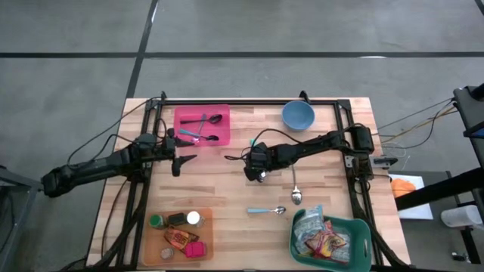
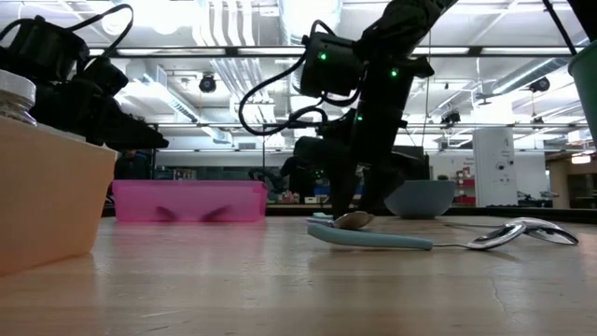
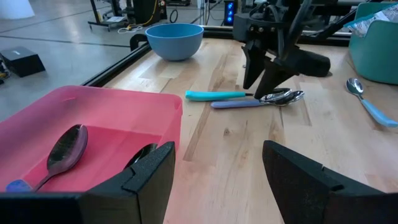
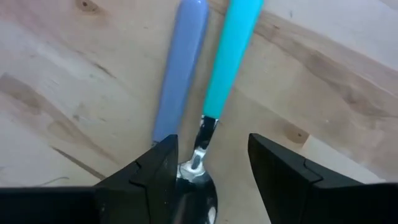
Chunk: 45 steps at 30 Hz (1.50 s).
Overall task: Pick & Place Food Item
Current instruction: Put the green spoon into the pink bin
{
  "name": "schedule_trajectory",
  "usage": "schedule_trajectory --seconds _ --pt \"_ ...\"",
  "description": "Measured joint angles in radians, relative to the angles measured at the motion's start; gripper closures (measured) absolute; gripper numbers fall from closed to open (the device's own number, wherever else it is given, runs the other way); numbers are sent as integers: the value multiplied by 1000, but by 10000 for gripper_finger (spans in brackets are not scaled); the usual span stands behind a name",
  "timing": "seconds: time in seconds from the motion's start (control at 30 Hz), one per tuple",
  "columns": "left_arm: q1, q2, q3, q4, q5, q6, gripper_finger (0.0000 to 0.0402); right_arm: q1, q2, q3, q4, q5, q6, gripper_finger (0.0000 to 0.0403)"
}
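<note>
Two dark robot arms reach over a wooden table [image 1: 227, 196]. The right gripper [image 1: 254, 171] points down at mid-table, its fingers spread apart and straddling the neck of a teal-handled spoon [image 4: 231, 56], which lies flat beside a lavender-handled spoon [image 4: 179, 68]; neither spoon is lifted. The left gripper [image 1: 184, 161] hovers just beside a pink bin [image 1: 201, 126] holding spoons, its fingers parted and holding nothing. Food packets sit in a green basket [image 1: 355, 234] at the table's near right corner. An orange tray [image 1: 155, 245] with small jars sits at the near left. A blue bowl [image 1: 298, 115] stands at the far edge.
</note>
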Motion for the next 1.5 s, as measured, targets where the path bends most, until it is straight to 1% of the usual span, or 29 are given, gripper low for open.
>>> schedule_trajectory --seconds 0.07,0.4,0.47,0.57,0.87,0.97,1.03,1.17,1.5 --pt "0 0 0 0 0 0 158 1 1 -2 2 14 0 211" --pt "0 0 0 0 0 0 158 -1 42 9 2 17 -27 212" --pt "0 0 0 0 0 0 158 -1 42 8 2 18 -27 217" --pt "0 0 0 0 0 0 158 -1 38 8 4 18 -31 243" --pt "0 0 0 0 0 0 158 -1 38 8 3 18 -60 358" --pt "0 0 0 0 0 0 158 -1 38 8 2 18 -70 383" --pt "0 0 0 0 0 0 158 -1 38 8 2 18 -72 385" --pt "0 0 0 0 0 0 158 -1 38 8 2 17 -76 376" --pt "0 0 0 0 0 0 158 -1 20 5 -5 20 -98 376"
